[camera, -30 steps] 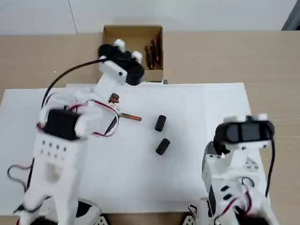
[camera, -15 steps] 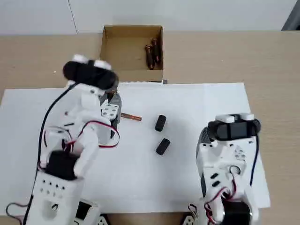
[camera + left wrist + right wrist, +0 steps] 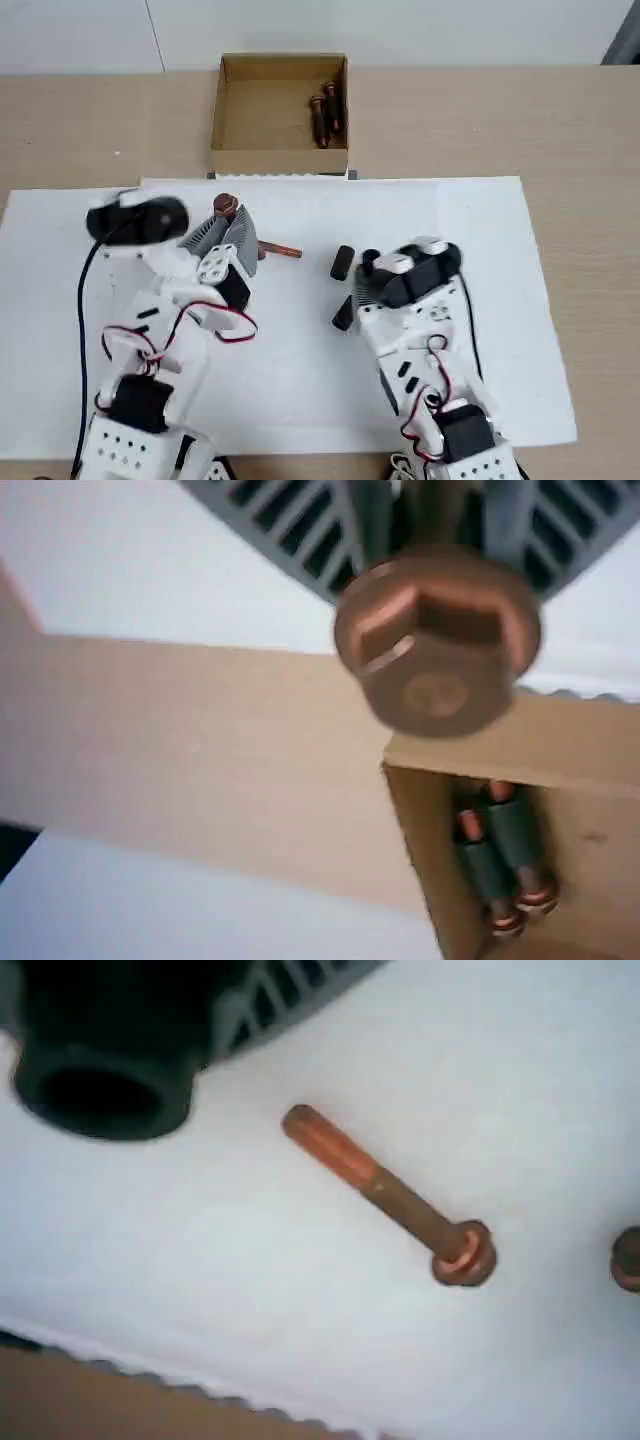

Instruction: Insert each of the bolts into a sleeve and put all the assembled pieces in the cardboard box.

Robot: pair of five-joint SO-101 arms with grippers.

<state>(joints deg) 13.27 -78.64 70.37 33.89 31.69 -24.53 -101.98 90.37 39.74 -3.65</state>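
Gripping left: left gripper [image 3: 226, 218] closed on a bolt [image 3: 437, 640], pulled back from the cardboard box [image 3: 232, 150] to over the paper [image 3: 480, 230].
Right gripper [image 3: 368, 270]: clamps a sleeve [image 3: 100, 1070], swung left.
Meaning: probably converging for insertion.
Waiting: loose bolt [image 3: 385, 1195], free sleeves [image 3: 343, 262].
Boxed: assembled pieces [image 3: 500, 860].

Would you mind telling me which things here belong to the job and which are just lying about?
Job: held bolt, loose bolt, far sleeve, near sleeve, cardboard box, finished pieces inside it.
Lying about: white sheet, table.
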